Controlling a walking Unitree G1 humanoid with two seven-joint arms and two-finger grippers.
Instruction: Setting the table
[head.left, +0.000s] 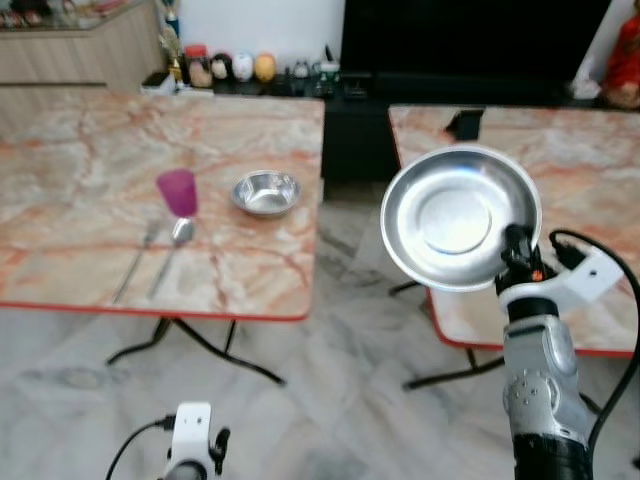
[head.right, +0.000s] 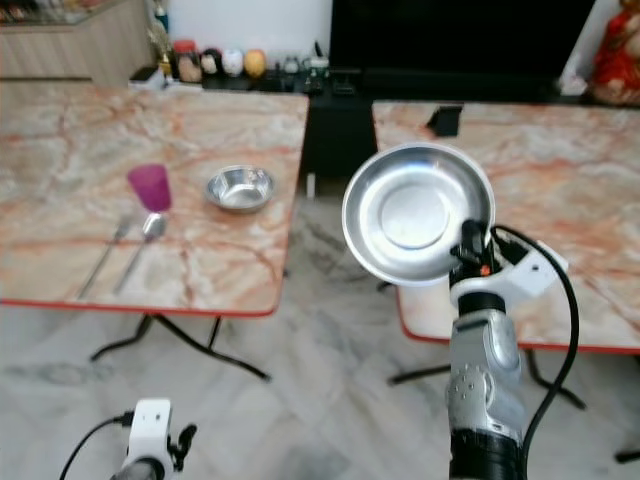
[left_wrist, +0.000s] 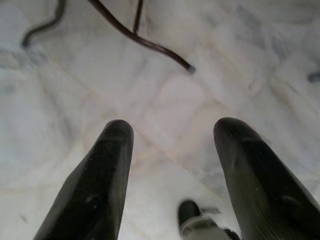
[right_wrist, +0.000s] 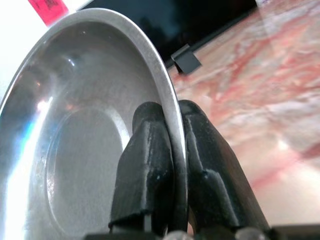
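Observation:
My right gripper (head.left: 516, 243) is shut on the rim of a shiny steel plate (head.left: 458, 218), held upright and facing me above the right of two marble tables. In the right wrist view both black fingers (right_wrist: 150, 150) pinch the steel plate's rim (right_wrist: 172, 105). On the left table (head.left: 90, 170) stand a purple cup (head.left: 178, 191) and a small steel bowl (head.left: 267, 192), with a spoon (head.left: 174, 250) and a fork (head.left: 136, 258) lying in front of the cup. My left gripper (left_wrist: 172, 150) hangs low and open over the floor.
The right table (head.left: 590, 160) carries a small dark object (head.left: 464, 124) near its far edge. A dark TV cabinet (head.left: 470, 60) and a shelf of small jars (head.left: 225, 68) stand behind. Table legs (head.left: 200, 345) stand on the marble floor between the tables.

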